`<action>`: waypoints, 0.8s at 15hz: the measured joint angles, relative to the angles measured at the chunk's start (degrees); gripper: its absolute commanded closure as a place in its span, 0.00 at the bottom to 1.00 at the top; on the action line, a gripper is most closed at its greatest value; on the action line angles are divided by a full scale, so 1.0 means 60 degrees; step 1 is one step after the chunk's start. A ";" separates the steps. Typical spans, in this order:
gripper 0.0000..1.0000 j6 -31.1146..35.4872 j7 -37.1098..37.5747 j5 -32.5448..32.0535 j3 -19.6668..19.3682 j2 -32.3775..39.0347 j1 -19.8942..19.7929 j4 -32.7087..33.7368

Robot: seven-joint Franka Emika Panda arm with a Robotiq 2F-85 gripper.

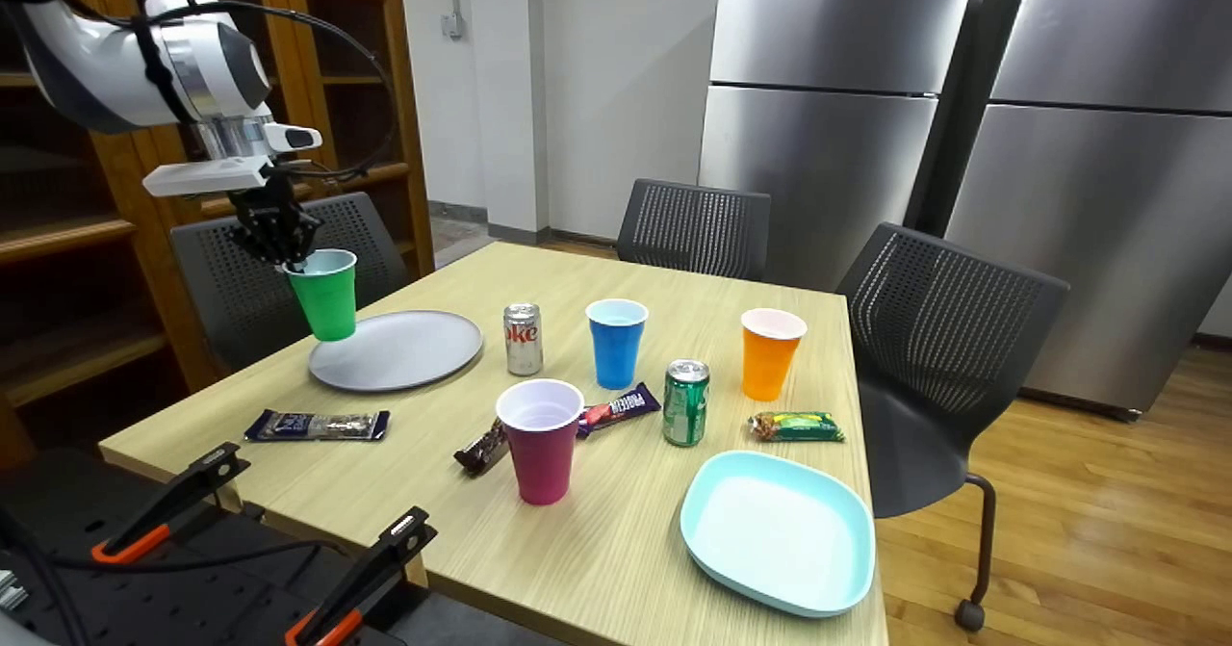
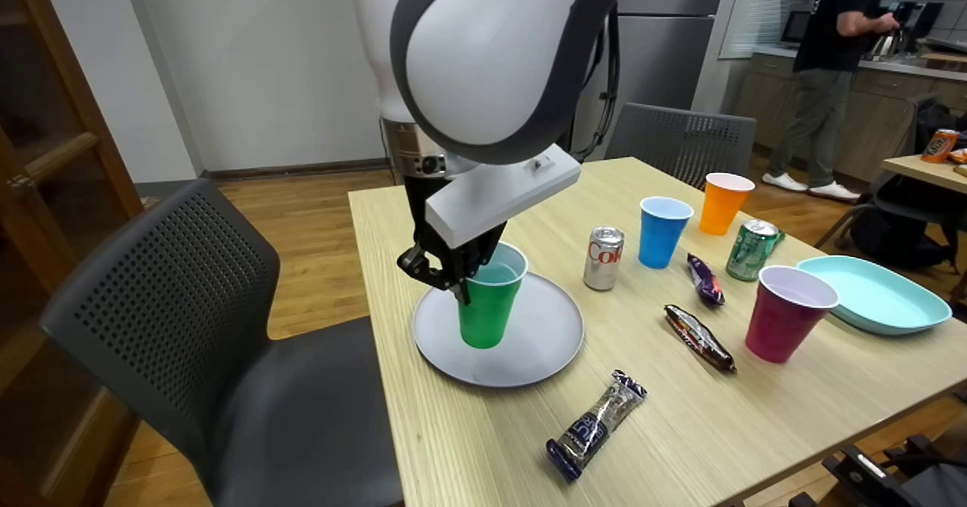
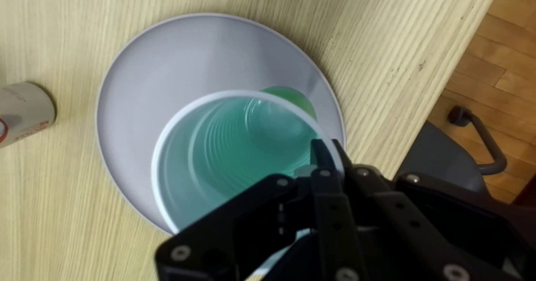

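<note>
Pincer (image 3: 328, 159) is pinching the green cup (image 2: 487, 310) by its rim: one finger is sitting inside the mouth, the other is pressing the outer wall, and the jaws are standing almost together, only that thin wall between them. Likely reason: the lip is giving a slim edge to clamp, sparing the soft body a squeeze. The cup is facing mouth-up over the grey plate (image 2: 548, 329), toward the side nearest a chair (image 2: 166, 310); can't tell whether its base is touching. Maybe it's leaning a little, as one-sided holds tend to allow. The plate is lying flat near an edge of the bench (image 1: 654, 569). Silver can (image 1: 524, 343) is standing just beside it; navy bar (image 1: 318, 426) is lying flat nearby. Further out, blue cup (image 1: 616, 348), maroon cup (image 1: 541, 449) and orange cup (image 1: 770, 357) are standing mouth-up on their bases. Purple bar (image 2: 705, 280) is lying between blue and maroon, brown bar (image 2: 699, 338) near maroon. Green can (image 1: 685, 405) is standing near orange, with green bar (image 1: 797, 426) lying nearby. Teal tray (image 1: 778, 530) is resting at the end away from the plate. Items are sitting mostly apart, presumably leaving finger clearance.
</note>
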 measured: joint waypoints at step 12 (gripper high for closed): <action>1.00 -0.0206 0.0824 0.0147 -0.0474 0.1321 0.0519 0.1569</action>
